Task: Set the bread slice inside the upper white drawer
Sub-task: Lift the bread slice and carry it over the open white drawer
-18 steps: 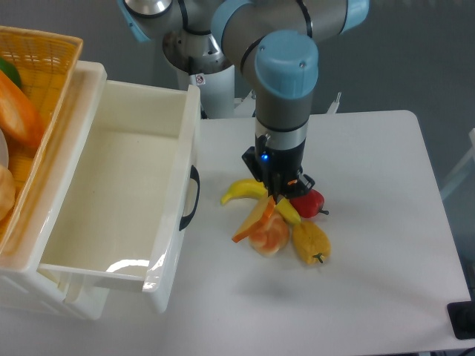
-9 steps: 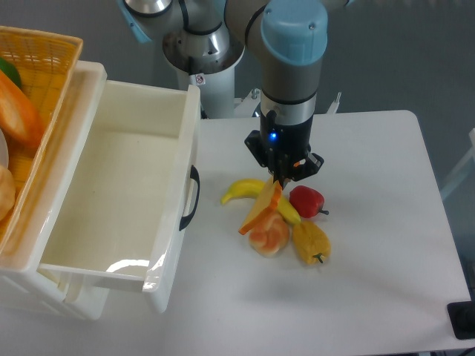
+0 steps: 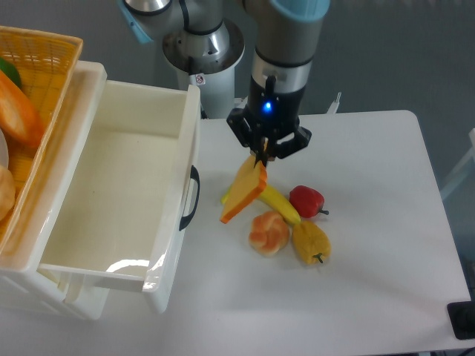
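Claw [image 3: 260, 159] pointing straight down, fingers closed tight, pinching top corner of bread slice [image 3: 243, 194], which hangs tilted off the table. Wrist vertical above, blue LED lit on front. Arm rising out of frame top.

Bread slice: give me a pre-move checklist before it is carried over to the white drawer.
1. Gripper shut on the bread slice: ok, pinched by its upper corner.
2. Slice clear of the table: ok, hanging tilted above the banana.
3. Grip security: cannot tell; only a corner is held.
4. Upper white drawer pulled open: ok.
5. Drawer interior free: ok, nothing visible inside.
6. Bun, red pepper and yellow pepper not attached to slice: ok.
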You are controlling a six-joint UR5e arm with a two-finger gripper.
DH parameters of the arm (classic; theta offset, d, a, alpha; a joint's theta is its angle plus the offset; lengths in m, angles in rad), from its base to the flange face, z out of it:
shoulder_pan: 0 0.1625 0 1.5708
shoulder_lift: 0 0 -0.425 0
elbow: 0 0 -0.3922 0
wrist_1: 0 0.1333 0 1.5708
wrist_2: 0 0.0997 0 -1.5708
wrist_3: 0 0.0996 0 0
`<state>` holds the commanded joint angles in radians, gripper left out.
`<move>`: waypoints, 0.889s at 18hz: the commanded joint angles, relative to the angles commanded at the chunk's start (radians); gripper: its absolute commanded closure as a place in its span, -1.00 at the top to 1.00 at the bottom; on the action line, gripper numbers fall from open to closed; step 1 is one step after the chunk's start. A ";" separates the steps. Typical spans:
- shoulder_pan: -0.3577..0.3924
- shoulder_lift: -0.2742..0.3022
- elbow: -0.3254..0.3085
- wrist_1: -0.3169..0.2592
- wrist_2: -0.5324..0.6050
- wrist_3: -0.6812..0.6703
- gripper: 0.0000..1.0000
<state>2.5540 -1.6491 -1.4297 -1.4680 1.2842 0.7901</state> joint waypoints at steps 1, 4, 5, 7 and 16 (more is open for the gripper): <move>0.006 0.014 0.000 -0.003 -0.021 -0.017 -1.00; 0.029 0.084 -0.012 -0.064 -0.045 -0.023 -1.00; 0.029 0.097 -0.012 -0.077 -0.063 -0.028 -1.00; 0.029 0.127 -0.021 -0.104 -0.080 -0.029 -1.00; -0.049 0.169 -0.092 -0.121 -0.144 -0.067 -1.00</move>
<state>2.5052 -1.4803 -1.5216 -1.5893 1.1398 0.7227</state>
